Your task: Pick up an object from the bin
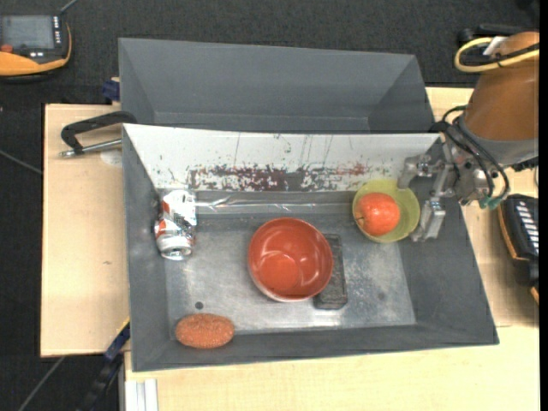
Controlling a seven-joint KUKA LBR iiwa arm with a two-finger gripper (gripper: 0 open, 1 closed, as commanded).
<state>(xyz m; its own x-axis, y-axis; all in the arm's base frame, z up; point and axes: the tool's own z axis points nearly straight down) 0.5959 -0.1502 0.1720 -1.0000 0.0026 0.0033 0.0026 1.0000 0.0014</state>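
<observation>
Your claw hangs at the bin's 2 o'clock side, low against the right wall. You cannot tell from this angle how far open it is, and you see nothing held in it.

Touching it or just beside it, on the claw's 9 o'clock side, sits a small yellow-green bowl with a red round fruit resting in it. These 2 things are the nearest candidates. Whether the claw touches the bowl's rim, you cannot tell.

Farther out, a larger red bowl stands upright at the centre of the floor, with a dark flat piece partly under its 4 o'clock edge. Well apart from the claw, a crushed can lies at 10 o'clock, and an orange oval scrub pad lies at 8 o'clock near the front wall.

As for progress, judge the pick as not yet made: all 5 things rest on the bin floor and none is raised. What is left, by the look of it, is the whole grasp: settling round 1 thing, closing, and lifting it clear of the walls.
</observation>
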